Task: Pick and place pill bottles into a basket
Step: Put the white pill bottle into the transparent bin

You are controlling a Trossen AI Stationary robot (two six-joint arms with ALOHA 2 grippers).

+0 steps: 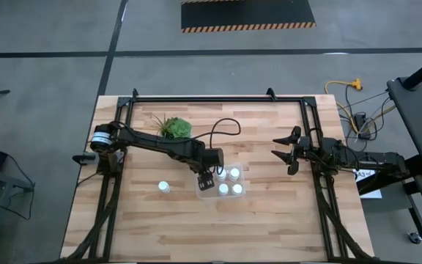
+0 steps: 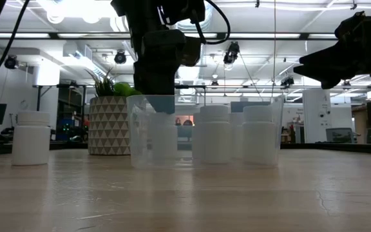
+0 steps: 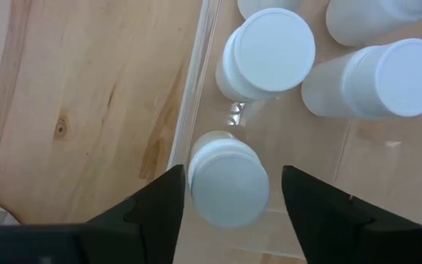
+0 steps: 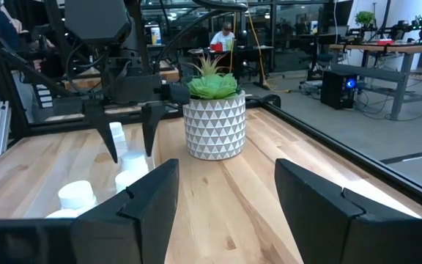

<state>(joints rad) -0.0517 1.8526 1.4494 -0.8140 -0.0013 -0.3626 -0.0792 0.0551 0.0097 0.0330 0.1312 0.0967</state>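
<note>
The clear basket (image 1: pixel 204 194) stands mid-table and holds several white pill bottles (image 1: pixel 234 174), upright on its floor. My left gripper (image 1: pixel 205 178) hangs over the basket's left end, pointing down and open. Its fingers stand on either side of one more bottle (image 3: pixel 229 187), with a gap showing beside one finger. This bottle shows faintly behind the basket's wall in the low view (image 2: pixel 163 138). One bottle (image 1: pixel 164 187) stands on the table left of the basket. My right gripper (image 1: pixel 286 152) is open and empty, up in the air right of the basket.
A green plant in a white patterned pot (image 1: pixel 174 128) stands toward the far edge, left of the basket and beside my left arm. A black frame rail (image 1: pixel 218 99) runs along the table's far edge. Bare wood lies in front of the basket.
</note>
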